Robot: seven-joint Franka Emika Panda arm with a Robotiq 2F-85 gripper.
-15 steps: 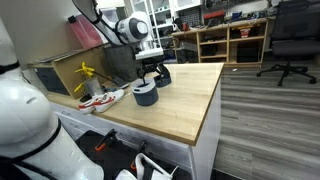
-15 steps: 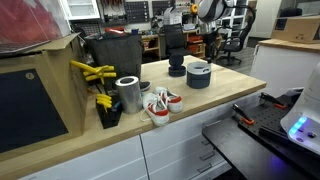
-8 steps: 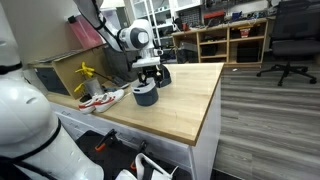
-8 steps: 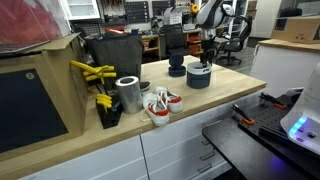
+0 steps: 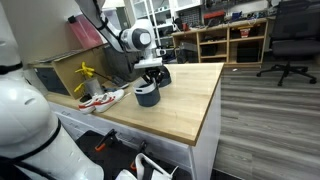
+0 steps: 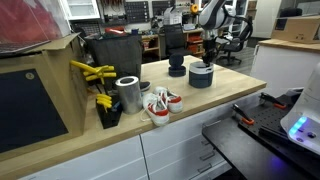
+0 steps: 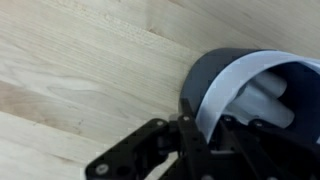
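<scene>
Grpr (image 5: 148,83) dropped; cup (image 5: 146,97) rim btwn jaws.

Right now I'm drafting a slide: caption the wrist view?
Gripper jaws at the rim of a dark, white-rimmed round container on a pale wooden tabletop.

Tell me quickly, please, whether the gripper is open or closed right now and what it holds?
Gripper: closing on the wall of the dark grey cup, one finger outside and one inside, as far as the wrist view shows.

A round, dark grey tub (image 5: 146,96) is seen standing upright on the wooden worktop (image 5: 190,105); its rim appears to be white.
</scene>
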